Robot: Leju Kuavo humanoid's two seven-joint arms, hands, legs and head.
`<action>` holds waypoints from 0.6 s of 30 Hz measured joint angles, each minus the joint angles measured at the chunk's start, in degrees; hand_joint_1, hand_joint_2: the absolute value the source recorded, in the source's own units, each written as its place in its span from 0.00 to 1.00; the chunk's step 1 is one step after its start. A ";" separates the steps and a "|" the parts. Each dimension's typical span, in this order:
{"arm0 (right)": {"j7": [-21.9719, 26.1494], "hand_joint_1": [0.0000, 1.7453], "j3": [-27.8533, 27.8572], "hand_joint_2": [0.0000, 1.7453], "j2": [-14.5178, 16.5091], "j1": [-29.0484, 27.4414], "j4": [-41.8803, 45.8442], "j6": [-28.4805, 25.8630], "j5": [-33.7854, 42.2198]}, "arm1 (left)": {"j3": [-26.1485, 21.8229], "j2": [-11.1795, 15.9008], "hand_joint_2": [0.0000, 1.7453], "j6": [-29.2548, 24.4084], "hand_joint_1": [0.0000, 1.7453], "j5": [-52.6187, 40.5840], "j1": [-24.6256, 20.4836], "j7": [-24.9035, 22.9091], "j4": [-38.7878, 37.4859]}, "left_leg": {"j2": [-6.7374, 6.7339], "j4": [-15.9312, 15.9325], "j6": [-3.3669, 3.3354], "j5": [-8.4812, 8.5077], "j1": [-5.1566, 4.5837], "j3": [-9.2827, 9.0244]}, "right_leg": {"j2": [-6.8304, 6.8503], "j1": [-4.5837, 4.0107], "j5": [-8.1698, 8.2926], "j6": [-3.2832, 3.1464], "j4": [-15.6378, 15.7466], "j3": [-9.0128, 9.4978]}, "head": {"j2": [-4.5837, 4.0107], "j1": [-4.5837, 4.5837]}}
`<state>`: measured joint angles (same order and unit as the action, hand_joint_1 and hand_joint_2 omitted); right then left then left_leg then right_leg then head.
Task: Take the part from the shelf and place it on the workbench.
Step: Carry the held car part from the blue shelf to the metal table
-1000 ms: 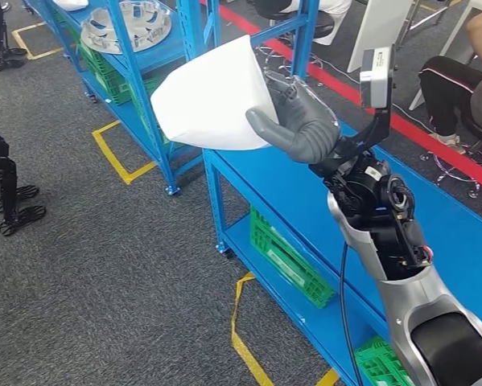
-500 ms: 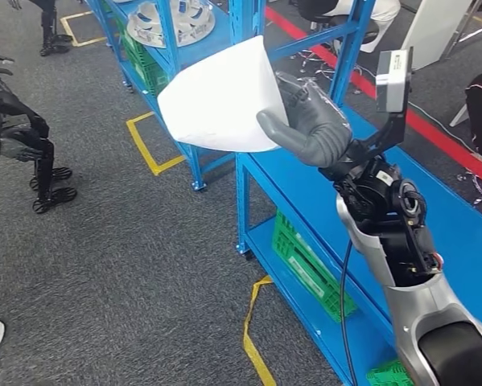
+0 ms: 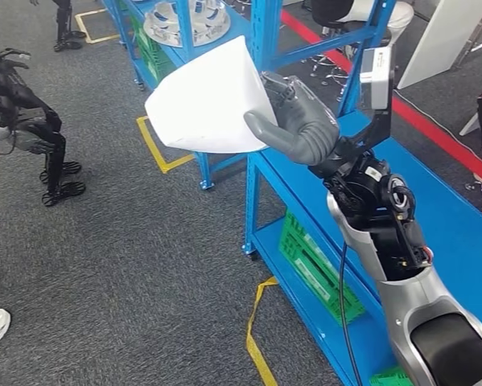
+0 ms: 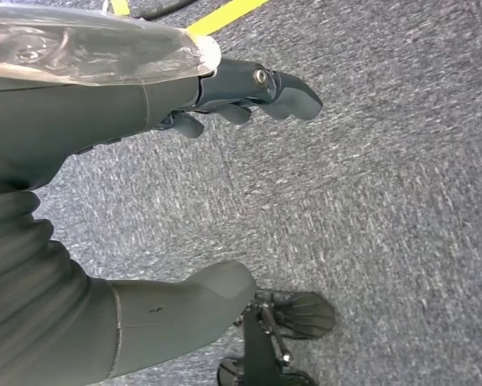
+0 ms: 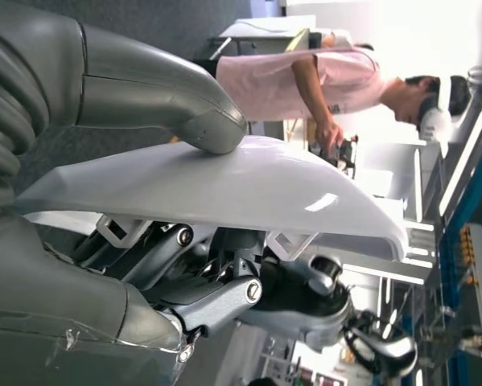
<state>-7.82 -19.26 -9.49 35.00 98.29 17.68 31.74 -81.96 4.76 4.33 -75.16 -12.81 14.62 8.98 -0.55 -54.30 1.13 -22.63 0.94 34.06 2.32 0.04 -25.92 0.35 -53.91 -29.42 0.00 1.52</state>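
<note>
The right hand (image 3: 298,125) is up at chest height with the smooth white curved plastic part (image 3: 211,100) in its grip, thumb laid across the top face and the darker fingers (image 5: 226,297) tucked underneath against the part's moulded clips, as the right wrist view shows. So the part is off the shelf and in the air, held out over the grey carpeted floor (image 3: 122,265), just in front of the blue steel shelving rack (image 3: 360,185).

The left hand (image 4: 165,193) hangs low over the carpet, thumb and fingers apart, nothing between them.

This looks like the carrying leg of the job: pick done, placement not yet. No worktop can be told for certain in these views, so the robot has to find it before lowering anything. The grip sits at one end of a wide, light shell, so most of the part sticks out past the thumb. The sensible way is to keep the wrist level, turn slowly, and mind the rack's upright posts, which stand close to the part's far edge. A green plastic crate (image 3: 317,265) sits on the rack's lower tier, and a person in pink (image 5: 323,80) stands in the background of the right wrist view, well apart.
</note>
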 joint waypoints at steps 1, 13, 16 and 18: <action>0.02 1.00 -0.01 1.00 0.00 -0.02 0.00 0.02 0.00 | 0.00 0.01 1.00 0.00 0.00 0.00 0.02 0.00 0.00 | 0.18 0.02 -0.42 -0.02 0.00 -0.05 | 0.04 0.13 -0.19 0.33 -0.05 0.00 | 0.00 0.15; 0.35 1.00 0.01 1.00 0.05 -0.45 -0.08 0.81 -0.57 | 0.00 -0.16 1.00 0.19 0.00 -0.01 -0.15 -0.03 0.00 | 3.45 0.13 -1.79 -0.25 -0.80 -0.83 | -3.95 -0.40 0.57 -1.13 -2.58 -2.14 | 0.00 2.26; 0.37 1.00 -0.01 1.00 0.21 -0.28 -0.09 1.08 -0.96 | 0.00 -0.30 1.00 0.34 0.00 -0.03 -0.06 -0.04 0.00 | 4.22 0.22 -0.96 0.15 -0.62 -0.25 | -3.94 -0.58 0.79 -1.37 -0.32 -0.97 | 0.00 2.33; 0.36 1.00 0.01 1.00 0.44 -0.25 -0.09 1.27 -1.00 | 0.00 -0.27 1.00 0.38 0.00 -0.05 0.00 -0.04 0.00 | 3.64 -1.06 -0.44 -0.81 -0.68 0.36 | -3.27 -0.28 1.28 -1.64 0.50 -0.55 | 0.00 2.17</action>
<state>-7.46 -19.26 -9.04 34.75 98.20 18.95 30.74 -81.96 4.49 4.70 -75.21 -12.81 14.58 8.98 3.09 -55.36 0.69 -23.44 0.26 34.42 -0.95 -0.24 -24.64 -1.28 -53.40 -29.97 0.00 3.69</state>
